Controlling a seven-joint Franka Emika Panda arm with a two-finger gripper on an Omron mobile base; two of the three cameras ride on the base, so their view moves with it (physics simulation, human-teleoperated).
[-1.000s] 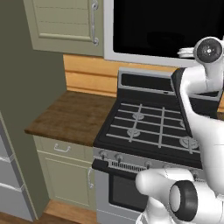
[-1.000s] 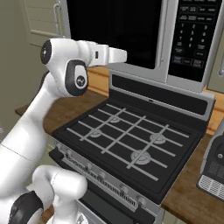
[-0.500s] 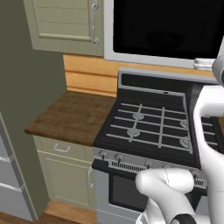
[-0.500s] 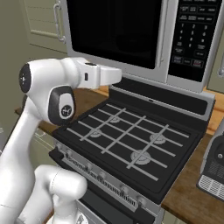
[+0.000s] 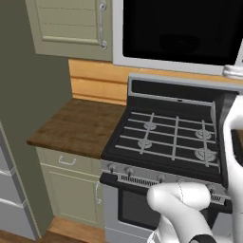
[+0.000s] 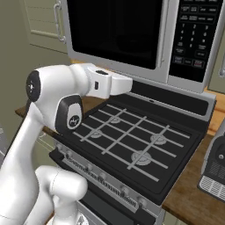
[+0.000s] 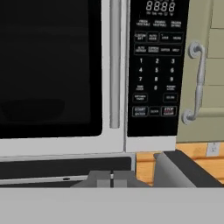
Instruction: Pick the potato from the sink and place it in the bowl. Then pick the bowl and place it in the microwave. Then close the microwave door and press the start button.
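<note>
Above the stove [image 6: 132,145], the microwave [image 6: 145,35] is sitting with its door [image 7: 57,74] already shut — so you are looking at the last step, pressing the start button [image 7: 140,111]. That button is showing low on the black keypad [image 7: 156,65], beside the steel handle [image 7: 114,65]. Your fingers [image 7: 112,178] are resting closed — gripping nothing — below the door's grey frame, short of the panel.

White arm [image 6: 57,101] bent at elbow, forearm level, wrist extended forward and rightward.
</note>
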